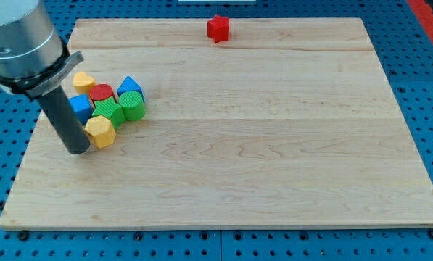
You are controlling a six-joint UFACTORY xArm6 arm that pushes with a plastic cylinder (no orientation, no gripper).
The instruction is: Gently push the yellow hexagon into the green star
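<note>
The yellow hexagon [100, 131] lies at the board's left, touching the green star [109, 111] just above it. My tip [77, 148] stands right against the hexagon's left side. The dark rod rises from it toward the view's top left.
A tight cluster sits around the star: a green round block [133, 106], a blue block [129, 86], a red round block [101, 93], a yellow heart-like block [83, 80] and a blue block [80, 107]. A red block [217, 27] stands alone at the board's top edge [274, 20].
</note>
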